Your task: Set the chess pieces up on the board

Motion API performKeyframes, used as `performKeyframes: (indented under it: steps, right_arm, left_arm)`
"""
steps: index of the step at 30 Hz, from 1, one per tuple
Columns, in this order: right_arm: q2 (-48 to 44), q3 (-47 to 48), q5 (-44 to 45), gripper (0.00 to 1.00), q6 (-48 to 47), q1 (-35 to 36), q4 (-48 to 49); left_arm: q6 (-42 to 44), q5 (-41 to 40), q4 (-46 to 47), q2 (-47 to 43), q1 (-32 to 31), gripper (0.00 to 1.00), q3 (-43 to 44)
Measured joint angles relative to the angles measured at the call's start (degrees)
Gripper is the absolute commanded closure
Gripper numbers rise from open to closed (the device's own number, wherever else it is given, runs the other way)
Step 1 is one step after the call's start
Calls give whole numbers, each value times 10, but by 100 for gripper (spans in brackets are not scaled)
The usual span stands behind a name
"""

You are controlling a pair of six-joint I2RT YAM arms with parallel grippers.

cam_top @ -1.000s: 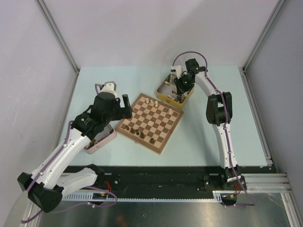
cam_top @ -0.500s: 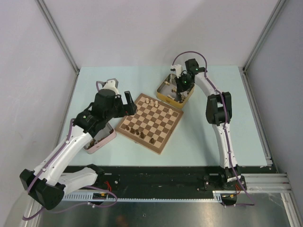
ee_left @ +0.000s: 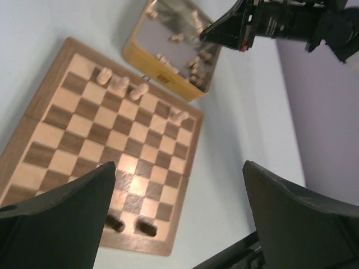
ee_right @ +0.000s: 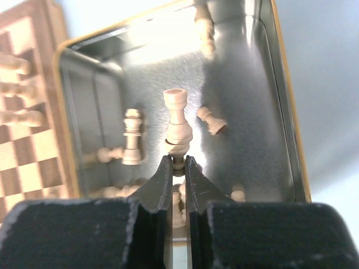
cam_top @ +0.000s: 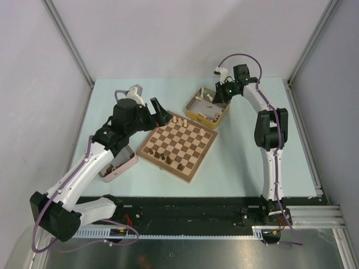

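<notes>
Left end effector — spread, by board | right end effector — pinching pale piece

One board, four pale pieces on it, two tins

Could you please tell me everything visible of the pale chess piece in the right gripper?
The pale beige turned wooden chess piece has a flared cup-like top, slim neck and rounded body. The right gripper is shut on its foot, holding it above the open yellow metal tin, apparently clear of its floor.
</notes>
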Motion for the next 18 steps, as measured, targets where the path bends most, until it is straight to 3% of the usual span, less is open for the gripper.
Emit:
performKeyframes:
  steps: [10,18]
  right_arm:
    - [-102,-50,-97,96,11,4,31]
    - [-174,-126,-175,96,-28,28,-2]
  left_arm:
    - [-71,99,108,42,35,4,0]
    - [-111,153,153,96,41,15,0]
